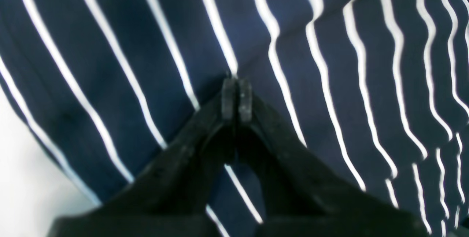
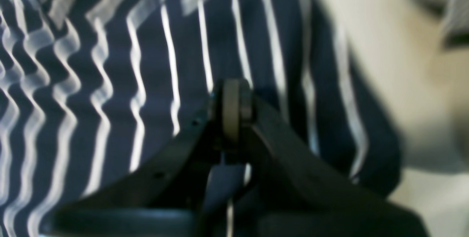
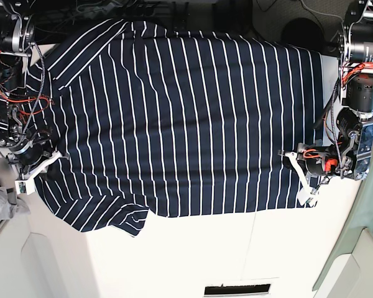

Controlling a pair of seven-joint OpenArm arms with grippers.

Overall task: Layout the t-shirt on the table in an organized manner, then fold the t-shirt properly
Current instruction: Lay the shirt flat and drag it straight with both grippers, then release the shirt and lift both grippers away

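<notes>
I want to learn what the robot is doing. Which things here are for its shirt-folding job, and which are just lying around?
For the job:
- the t-shirt, spread out flat
- the table under it
- the left gripper and right gripper, jaws shut, at opposite ends of the shirt

Just lying about:
- a small grey cloth at the table's edge

We see the t-shirt (image 3: 186, 118) as soft matt cloth, rippled in places; the counter (image 3: 236, 254) looks smooth and matt; both claws' black fingers (image 1: 236, 99) look like dull plastic.
</notes>
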